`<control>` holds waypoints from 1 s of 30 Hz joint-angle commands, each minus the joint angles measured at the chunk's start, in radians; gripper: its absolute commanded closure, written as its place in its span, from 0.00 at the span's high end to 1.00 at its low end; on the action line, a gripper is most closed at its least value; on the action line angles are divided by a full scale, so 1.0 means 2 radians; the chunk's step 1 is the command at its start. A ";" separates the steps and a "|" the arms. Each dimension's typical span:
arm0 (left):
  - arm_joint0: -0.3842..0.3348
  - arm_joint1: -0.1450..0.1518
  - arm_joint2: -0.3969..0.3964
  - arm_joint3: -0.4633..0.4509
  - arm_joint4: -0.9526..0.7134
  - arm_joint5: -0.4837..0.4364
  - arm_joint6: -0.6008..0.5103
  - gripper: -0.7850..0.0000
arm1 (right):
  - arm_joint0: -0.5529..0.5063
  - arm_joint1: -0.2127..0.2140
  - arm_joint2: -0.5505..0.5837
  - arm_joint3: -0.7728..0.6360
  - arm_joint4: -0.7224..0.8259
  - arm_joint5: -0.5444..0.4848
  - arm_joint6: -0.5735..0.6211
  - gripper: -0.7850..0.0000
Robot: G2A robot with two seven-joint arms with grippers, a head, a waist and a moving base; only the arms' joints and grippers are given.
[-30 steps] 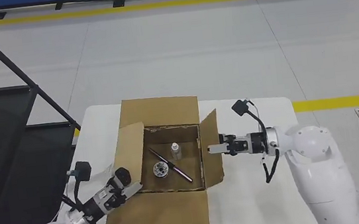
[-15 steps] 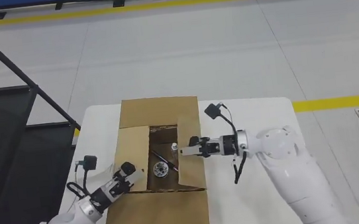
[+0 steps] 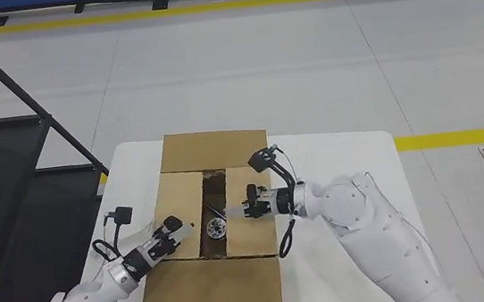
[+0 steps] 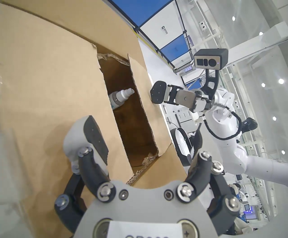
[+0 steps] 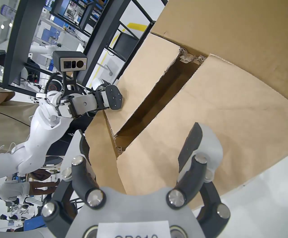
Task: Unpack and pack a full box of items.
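Observation:
The cardboard box point(image 3: 226, 288) stands mid-table with its front and back flaps spread flat. Its two side flaps lie folded inward, leaving a narrow gap between them. Through the gap I see a round white item point(image 3: 217, 228), and a small spray bottle point(image 4: 120, 97) lies inside. My left gripper point(image 3: 175, 231) point(image 4: 144, 133) is open, resting on the left flap point(image 3: 179, 208). My right gripper point(image 3: 251, 211) point(image 5: 139, 137) is open too, pressed on the right flap point(image 3: 254, 238). Each wrist view shows the other gripper across the gap.
The white table point(image 3: 351, 165) has bare room to the right of the box. A black frame point(image 3: 20, 95) and dark panel stand at the left. The back flap point(image 3: 215, 147) reaches toward the table's far edge.
Both side flaps have swung from upright to nearly flat over the opening. The right gripper moved left with its flap, and the left gripper moved in toward the box.

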 commanded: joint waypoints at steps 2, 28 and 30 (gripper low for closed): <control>-0.003 0.000 0.003 0.002 0.000 0.002 0.001 1.00 | 0.000 0.000 -0.007 -0.003 -0.014 0.008 -0.005 1.00; 0.060 0.014 -0.074 -0.069 -0.054 -0.031 0.005 1.00 | 0.012 0.004 -0.014 -0.008 0.023 0.001 0.000 1.00; 0.083 0.017 -0.102 -0.080 -0.065 -0.042 0.001 1.00 | 0.011 0.007 -0.009 -0.016 0.028 0.000 0.004 1.00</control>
